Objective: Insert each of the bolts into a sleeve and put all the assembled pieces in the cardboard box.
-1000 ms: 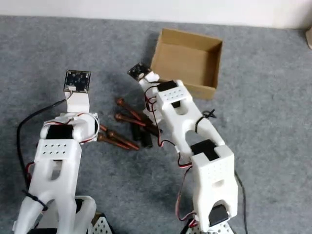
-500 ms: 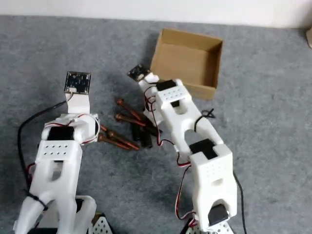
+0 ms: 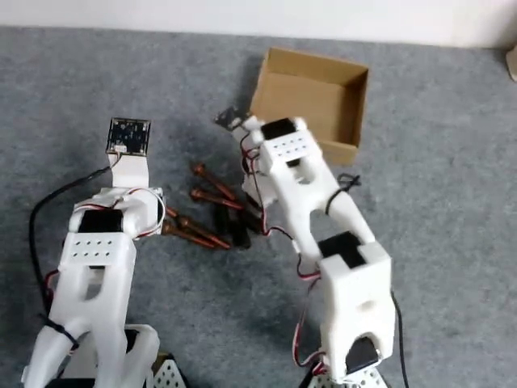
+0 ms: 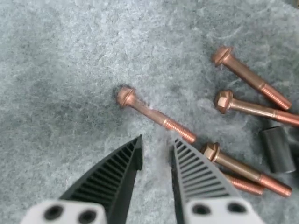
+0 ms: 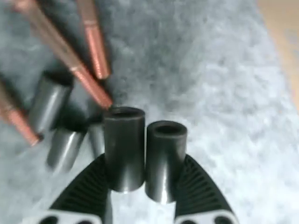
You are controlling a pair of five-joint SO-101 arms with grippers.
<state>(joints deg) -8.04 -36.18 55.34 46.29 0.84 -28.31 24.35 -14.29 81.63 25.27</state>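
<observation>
Gripping two smooth, dark, hollow cylindrical sleeves point(image 5: 124, 149) side by side, the right gripper point(image 5: 144, 164) hangs over fuzzy grey carpet point(image 3: 121, 73). The ridged left gripper point(image 4: 156, 142) gapes above threaded copper bolts point(image 4: 154, 114), mid-frame. The cardboard box point(image 3: 311, 101) sits upper centre.

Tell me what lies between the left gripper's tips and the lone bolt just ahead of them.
Nothing but bare grey carpet. The left wrist view shows the open left gripper stopped just short of the bolt, not touching it.

White moulded left arm point(image 3: 89, 291), right arm point(image 3: 311, 198); black servos point(image 3: 342, 247), perforated covers point(image 3: 94, 242), red-white-black wires point(image 3: 304, 274), black ribbed jaws.
</observation>
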